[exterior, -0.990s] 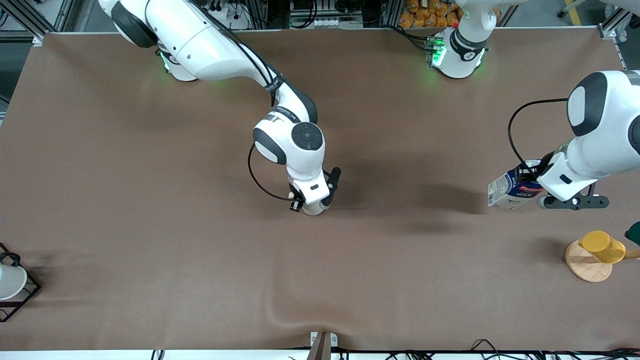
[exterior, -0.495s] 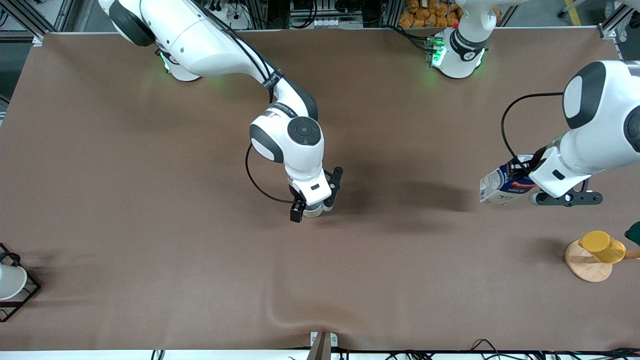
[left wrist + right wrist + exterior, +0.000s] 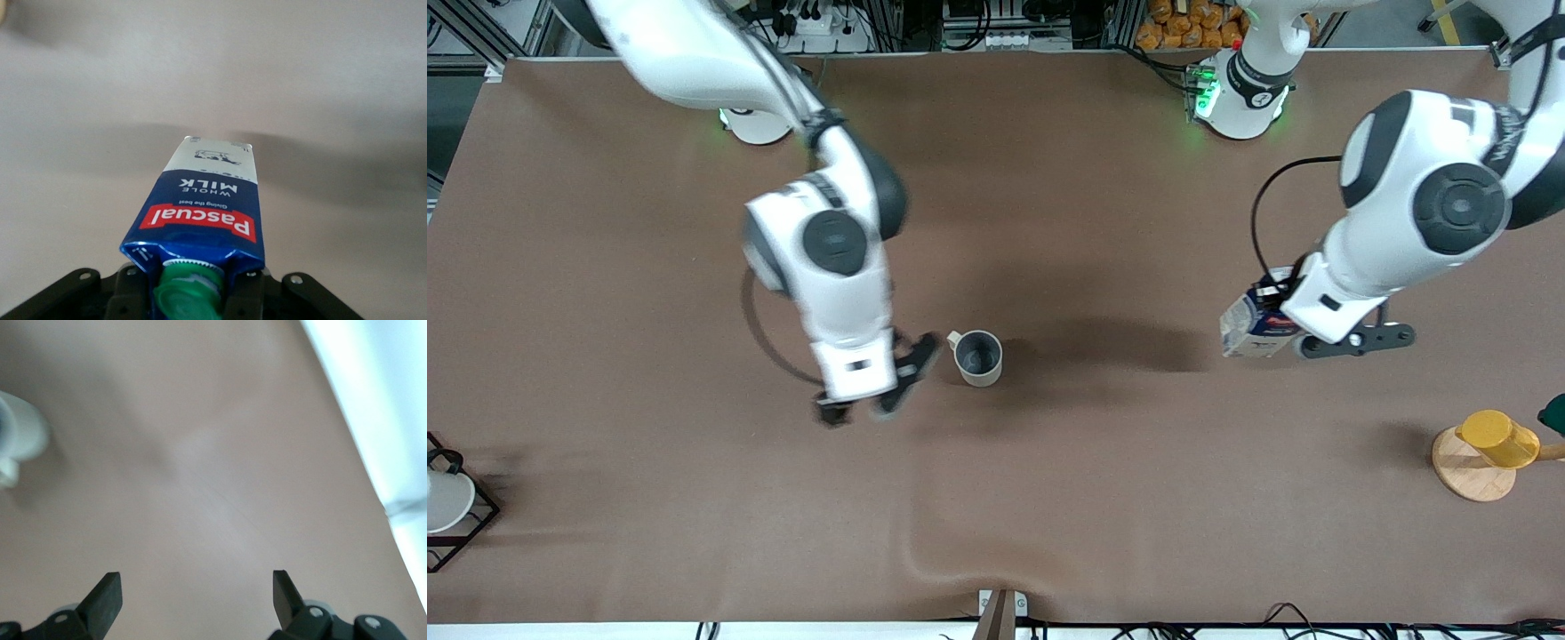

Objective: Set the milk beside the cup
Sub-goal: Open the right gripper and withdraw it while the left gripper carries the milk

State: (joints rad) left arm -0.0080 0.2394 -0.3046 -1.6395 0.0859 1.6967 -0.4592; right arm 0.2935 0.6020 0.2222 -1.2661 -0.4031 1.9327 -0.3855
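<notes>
While aloft, milk (image 3: pixel 1254 322) clamped between left fingers (image 3: pixel 248 293); right fingers (image 3: pixel 107 595) spread beside cup (image 3: pixel 978 356).

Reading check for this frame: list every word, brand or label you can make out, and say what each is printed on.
"Pascual": white letters on the red band of the milk carton, held by the left end effector.
"WHOLE MILK": on the carton's dark blue band.
"Giving the best": small line just above the red band, barely readable.
Front view: the carton's print is too small to read.
Cup: no text seen.
</notes>
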